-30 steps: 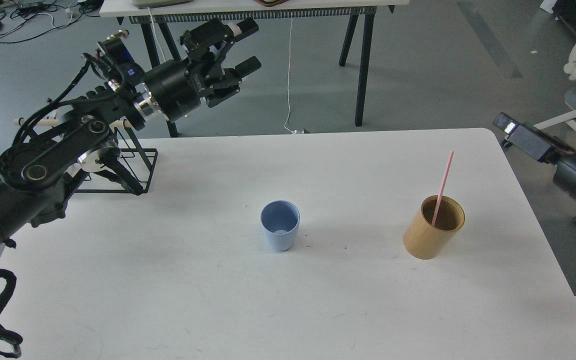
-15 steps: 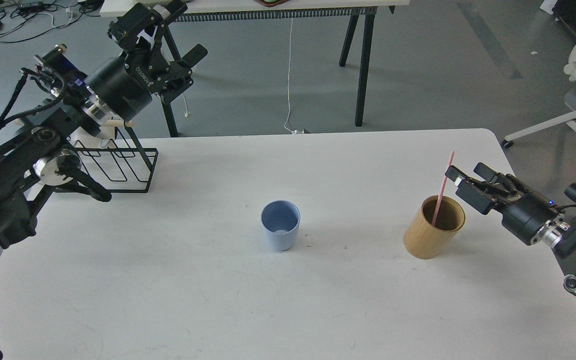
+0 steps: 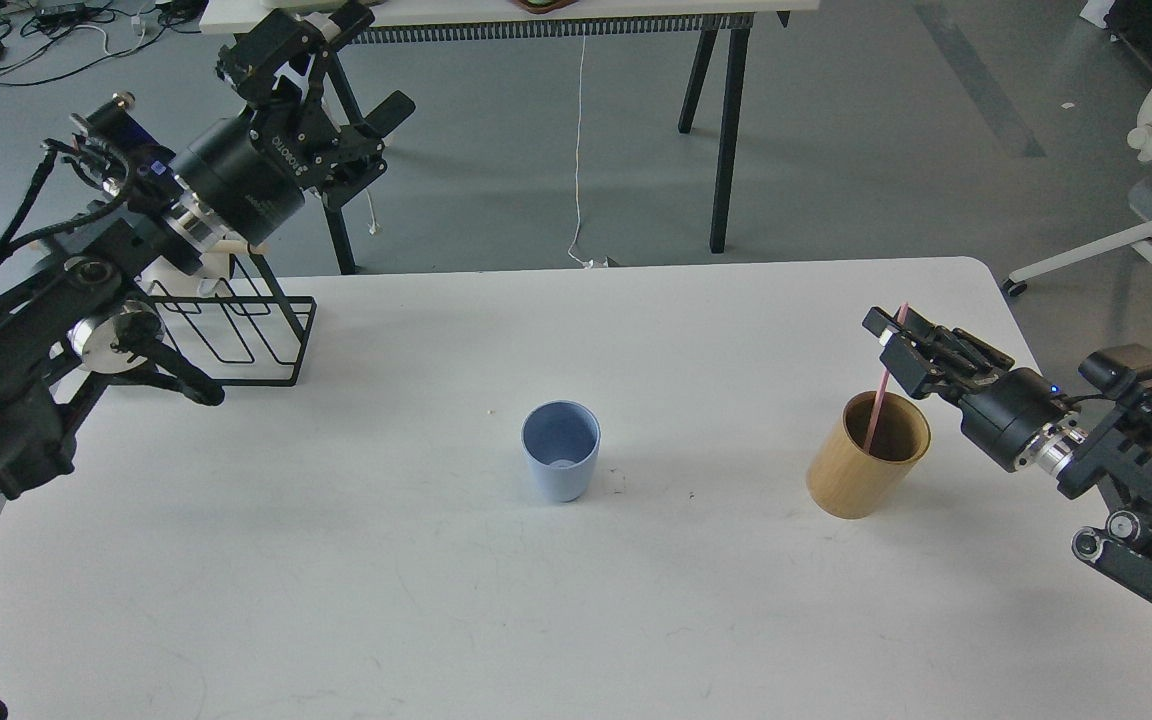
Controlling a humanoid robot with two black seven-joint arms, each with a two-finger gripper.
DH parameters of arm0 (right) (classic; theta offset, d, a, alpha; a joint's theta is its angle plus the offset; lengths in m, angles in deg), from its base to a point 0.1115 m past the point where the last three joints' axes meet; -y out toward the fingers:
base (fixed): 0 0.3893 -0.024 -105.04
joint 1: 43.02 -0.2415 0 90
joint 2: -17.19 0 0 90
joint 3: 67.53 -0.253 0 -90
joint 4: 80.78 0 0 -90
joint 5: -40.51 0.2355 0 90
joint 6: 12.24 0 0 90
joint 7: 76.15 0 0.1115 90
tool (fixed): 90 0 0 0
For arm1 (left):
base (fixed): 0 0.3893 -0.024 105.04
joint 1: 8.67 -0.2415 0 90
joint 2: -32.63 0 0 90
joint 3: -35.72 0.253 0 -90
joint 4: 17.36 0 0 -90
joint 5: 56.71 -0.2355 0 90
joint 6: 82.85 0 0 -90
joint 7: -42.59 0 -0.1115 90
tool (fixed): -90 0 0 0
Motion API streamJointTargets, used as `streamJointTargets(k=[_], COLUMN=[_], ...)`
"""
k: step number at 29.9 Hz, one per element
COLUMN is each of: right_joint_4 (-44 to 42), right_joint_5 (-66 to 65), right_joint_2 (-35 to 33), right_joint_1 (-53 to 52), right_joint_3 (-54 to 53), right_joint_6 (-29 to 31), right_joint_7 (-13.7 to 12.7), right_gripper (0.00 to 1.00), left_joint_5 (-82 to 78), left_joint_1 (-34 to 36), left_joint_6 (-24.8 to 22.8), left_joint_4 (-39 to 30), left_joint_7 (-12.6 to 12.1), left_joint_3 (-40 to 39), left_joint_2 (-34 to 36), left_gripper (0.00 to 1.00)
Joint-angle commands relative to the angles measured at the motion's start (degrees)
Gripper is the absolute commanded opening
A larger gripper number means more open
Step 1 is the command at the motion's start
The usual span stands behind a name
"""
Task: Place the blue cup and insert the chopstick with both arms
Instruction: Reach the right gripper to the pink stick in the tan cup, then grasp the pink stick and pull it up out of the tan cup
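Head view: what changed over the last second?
The right gripper came in from the right edge to the top of the thin pink chopstick; grip unclear. The left gripper swung left, open. The pale blue cup, tan wooden cylinder and black wire rack stayed put.

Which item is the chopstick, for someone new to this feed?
Start at the white table and go to its right side, to the tan wooden holder. The chopstick is the thin pink stick leaning out of it, beside the right pincer; nothing else is pink.
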Motion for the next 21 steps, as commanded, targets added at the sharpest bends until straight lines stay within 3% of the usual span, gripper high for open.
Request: streamJointTargets(k=[1,9,21], right_joint_4=[0.2,1.5,9.4], right_joint_5=[0.1,0.2,1.0], right_joint_2=[-0.1,-0.6,-8.8], right_joint_1=[0.1,0.4,0.7], right_joint_3=[0.0,0.0,-1.6], right_joint_6=[0.0,0.0,-0.2], right_joint_7=[0.0,0.0,0.0], right_gripper=[0.36,0.04,0.0], left_joint_5=[0.0,0.0,0.0], left_joint_1=[0.0,0.0,-0.5], left_joint_6=[0.0,0.0,0.0], left_joint_4=[0.0,0.1,0.3], left_joint_7=[0.0,0.0,0.0], left_joint_3=[0.0,0.1,0.0], left_joint_2=[0.0,0.0,-0.2], left_gripper=[0.94,0.94,0.94])
